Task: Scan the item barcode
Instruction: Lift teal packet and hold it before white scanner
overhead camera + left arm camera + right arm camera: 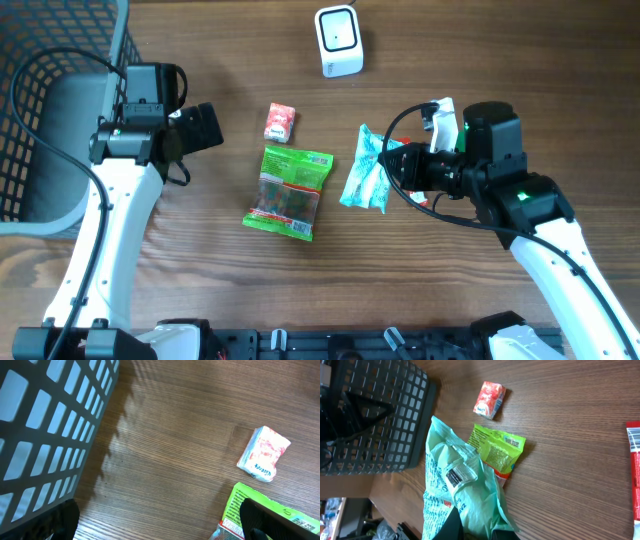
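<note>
Right end effector point(392, 166) is clamped shut on one end of the mint pouch point(366, 170). The rest of the pouch sticks out straight ahead of the fingers, with a little dark label point(456, 476) facing my wrist cam. I honestly can't tell if the pouch is off the bench point(200, 270) or dragging on it.

The scanner point(338, 40) is well apart from that end effector, over at the far side of the bench. The green bag point(290, 190) lies just past the pouch's free end, and a red tube point(634, 475) lies off to the side.

Left end effector point(205, 128) is wide open and holding nothing. It's near the basket point(40, 120), with the small pack point(280, 121) ahead of it.
</note>
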Available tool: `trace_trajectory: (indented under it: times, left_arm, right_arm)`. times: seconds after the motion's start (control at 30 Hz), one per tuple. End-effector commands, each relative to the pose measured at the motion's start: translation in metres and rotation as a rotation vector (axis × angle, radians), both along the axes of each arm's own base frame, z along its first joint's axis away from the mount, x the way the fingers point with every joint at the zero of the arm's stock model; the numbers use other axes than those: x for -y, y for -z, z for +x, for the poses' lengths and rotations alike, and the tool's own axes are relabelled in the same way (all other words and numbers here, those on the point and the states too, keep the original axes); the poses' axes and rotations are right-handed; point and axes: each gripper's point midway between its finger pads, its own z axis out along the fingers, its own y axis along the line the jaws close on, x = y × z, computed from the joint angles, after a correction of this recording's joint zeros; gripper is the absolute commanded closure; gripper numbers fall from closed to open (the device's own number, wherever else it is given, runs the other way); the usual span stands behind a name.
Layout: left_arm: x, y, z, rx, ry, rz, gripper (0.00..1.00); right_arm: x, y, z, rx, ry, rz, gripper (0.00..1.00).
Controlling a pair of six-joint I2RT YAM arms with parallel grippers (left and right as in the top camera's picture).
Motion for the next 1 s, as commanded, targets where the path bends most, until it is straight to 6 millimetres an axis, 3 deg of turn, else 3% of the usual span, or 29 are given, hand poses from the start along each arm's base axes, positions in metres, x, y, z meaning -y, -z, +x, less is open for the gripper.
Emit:
trace_trajectory:
  times: [0.0,0.2,0.3,0.57,0.63,0.67,0.7,0.77,0.9,0.97]
  left_arm:
    - [-0.003,-0.004,0.001,0.011,-0.001,0.009,0.0]
    - [-0.003,-0.004,0.001,0.011,-0.001,0.009,0.0]
    - [-0.003,-0.004,0.001,0.011,-0.001,0.009,0.0]
    - [-0.003,-0.004,0.001,0.011,-0.001,0.009,0.0]
    - [-0.003,-0.004,0.001,0.011,-0.001,0.009,0.0]
    - [-0.003,-0.004,0.001,0.011,-0.001,0.009,0.0]
    - [-0.003,-0.004,0.001,0.011,-0.001,0.009,0.0]
    - [-0.003,-0.004,0.001,0.011,-0.001,0.009,0.0]
    - [-0.003,-0.004,0.001,0.011,-0.001,0.009,0.0]
    - [-0.003,-0.004,0.001,0.011,-0.001,0.009,0.0]
  right_arm:
    - [-0.003,-0.002,0.0,0.012,-0.026,0.003,0.96]
    - [0.023,0.019,0.007,-0.017,0.095,-0.14,0.96]
    - [0.025,0.026,0.002,0.003,0.041,-0.188,0.96]
    - [0.035,0.087,0.002,-0.096,-0.009,-0.328,0.96]
    - [0.033,0.092,0.011,-0.071,-0.03,-0.34,0.96]
    - [0.034,0.085,0.017,-0.058,-0.014,-0.344,0.96]
    - [0.047,0.054,0.035,-0.029,0.075,-0.41,0.96]
    - [0.064,0.019,0.047,0.008,0.147,-0.492,0.96]
    - [0.092,-0.085,0.08,0.107,0.256,-0.661,0.96]
    - [0.102,-0.118,0.104,0.138,0.287,-0.757,0.96]
